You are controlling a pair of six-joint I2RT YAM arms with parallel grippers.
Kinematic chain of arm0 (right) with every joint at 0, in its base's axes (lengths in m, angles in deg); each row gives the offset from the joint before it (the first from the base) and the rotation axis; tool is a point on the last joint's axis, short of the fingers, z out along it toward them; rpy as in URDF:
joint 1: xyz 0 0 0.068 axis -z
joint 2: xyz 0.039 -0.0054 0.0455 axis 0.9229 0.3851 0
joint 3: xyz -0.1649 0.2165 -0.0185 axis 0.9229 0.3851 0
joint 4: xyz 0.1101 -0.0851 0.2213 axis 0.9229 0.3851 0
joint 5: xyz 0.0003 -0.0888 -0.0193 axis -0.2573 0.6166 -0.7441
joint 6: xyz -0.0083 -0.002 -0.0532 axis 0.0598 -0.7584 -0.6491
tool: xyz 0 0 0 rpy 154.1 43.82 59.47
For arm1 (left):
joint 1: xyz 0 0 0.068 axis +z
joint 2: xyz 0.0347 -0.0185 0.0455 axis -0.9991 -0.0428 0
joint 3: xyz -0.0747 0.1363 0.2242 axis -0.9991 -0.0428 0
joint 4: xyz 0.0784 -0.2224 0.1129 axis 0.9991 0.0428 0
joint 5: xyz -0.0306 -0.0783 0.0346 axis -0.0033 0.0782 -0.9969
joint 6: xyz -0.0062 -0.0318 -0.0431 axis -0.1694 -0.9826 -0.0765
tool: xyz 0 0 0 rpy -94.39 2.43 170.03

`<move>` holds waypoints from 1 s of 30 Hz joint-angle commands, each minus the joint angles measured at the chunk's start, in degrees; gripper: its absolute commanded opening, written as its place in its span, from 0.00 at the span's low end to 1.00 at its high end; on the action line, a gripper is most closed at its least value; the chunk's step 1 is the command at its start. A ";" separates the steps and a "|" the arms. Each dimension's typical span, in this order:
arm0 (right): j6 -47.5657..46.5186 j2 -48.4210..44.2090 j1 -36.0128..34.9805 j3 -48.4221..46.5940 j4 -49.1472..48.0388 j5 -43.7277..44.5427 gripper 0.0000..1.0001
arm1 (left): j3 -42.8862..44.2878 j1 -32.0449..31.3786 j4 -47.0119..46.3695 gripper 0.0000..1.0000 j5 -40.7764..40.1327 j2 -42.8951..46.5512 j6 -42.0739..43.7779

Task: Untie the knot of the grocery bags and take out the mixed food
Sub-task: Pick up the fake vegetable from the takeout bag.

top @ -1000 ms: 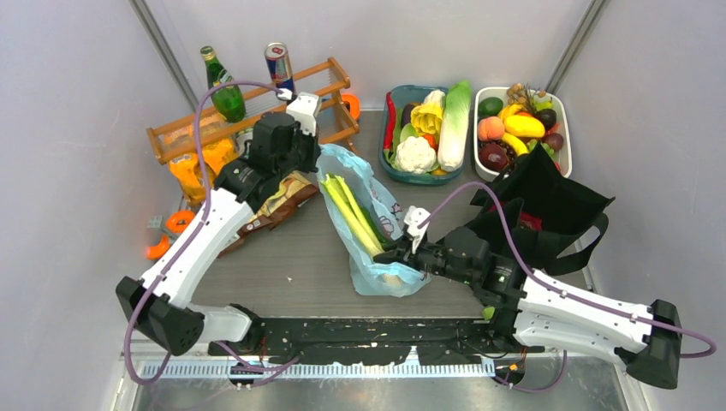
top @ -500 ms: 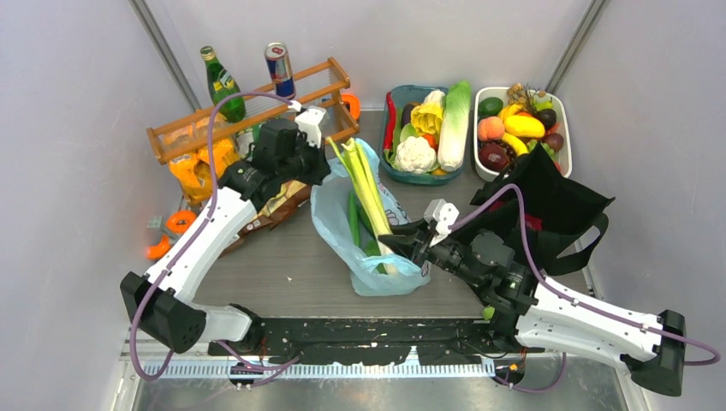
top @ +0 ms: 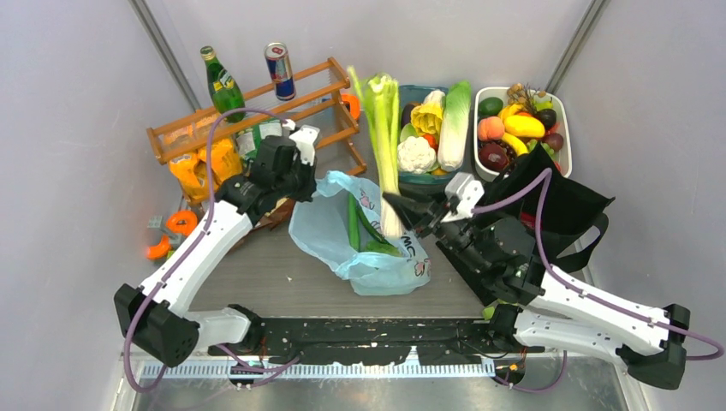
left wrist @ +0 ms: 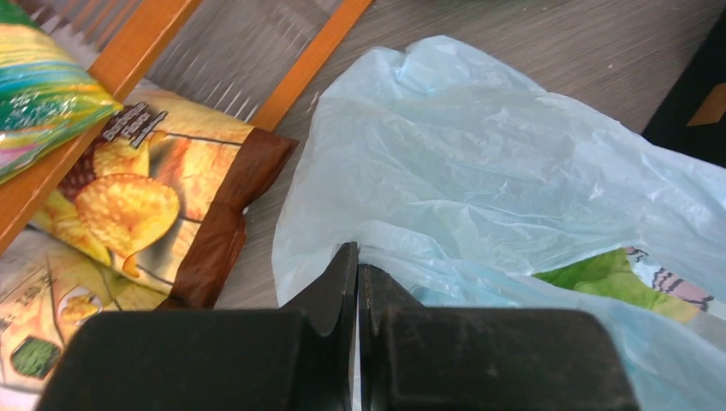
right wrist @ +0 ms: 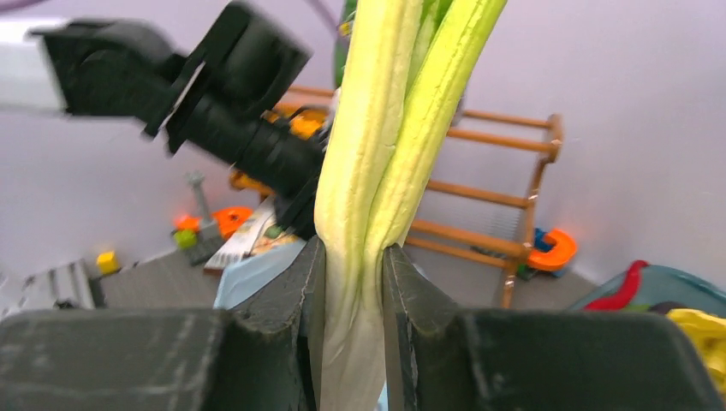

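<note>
Leek (top: 384, 137) first: it stands nearly upright, its green tops toward the back wall, and its white lower stem is clamped between the 2 fingers (right wrist: 306, 291) of the right gripper (top: 402, 212). In the right wrist view the pale stalk (right wrist: 377, 163) runs straight up out of the jaws, squeezed from both sides. Seen from above, the stem's base sits over the mouth of the light-blue bag (top: 342, 244), which lies slumped on the table with its mouth open. A green cucumber (top: 353, 224) shows inside it.

The left gripper (top: 295, 181) is at the bag's far-left edge – the left wrist view shows its jaws pressed together on a fold of the thin plastic (left wrist: 479, 171). Just beside that grip lies a brown crisp packet (left wrist: 163, 214), next to the wooden rack (top: 257, 107).

Behind and partly under the right arm sits the black tote (top: 556, 205). Behind it, at the back of the table, are 2 bins – a teal one (top: 415, 87) with vegetables and a white one (top: 566, 128) with fruit.
</note>
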 commanded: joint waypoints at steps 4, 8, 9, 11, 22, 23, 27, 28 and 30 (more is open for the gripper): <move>-4.75 6.08 1.61 -14.30 6.48 18.29 0.05 | -5.06 0.02 -3.44 0.00 -6.01 9.89 3.46; 0.84 11.78 10.75 -19.43 12.70 14.40 0.05 | -7.71 0.02 -5.47 0.00 -6.51 14.93 4.51; 3.23 12.73 14.58 -20.56 14.06 11.58 0.05 | -8.48 0.02 -6.04 0.00 -6.29 15.77 4.74; 5.49 16.04 19.37 -22.36 15.75 8.51 0.05 | -10.05 0.02 -7.13 0.00 -5.85 17.22 5.18; 14.05 43.57 31.33 -36.55 15.89 4.10 0.05 | -11.90 0.02 -8.16 0.00 -2.64 17.78 3.81; 14.93 45.36 31.96 -39.14 16.17 3.92 0.05 | -11.88 0.03 -8.10 0.00 -2.87 17.84 3.93; 16.70 57.58 33.27 -47.80 18.93 4.27 0.05 | -12.26 0.02 -8.18 0.00 -3.70 18.53 4.24; 17.03 59.27 33.40 -49.12 20.03 4.69 0.05 | -12.31 0.02 -8.19 0.00 -3.80 18.56 4.29; 17.95 63.50 33.68 -52.80 21.09 5.38 0.05 | -12.31 0.02 -8.17 0.00 -3.95 18.50 4.45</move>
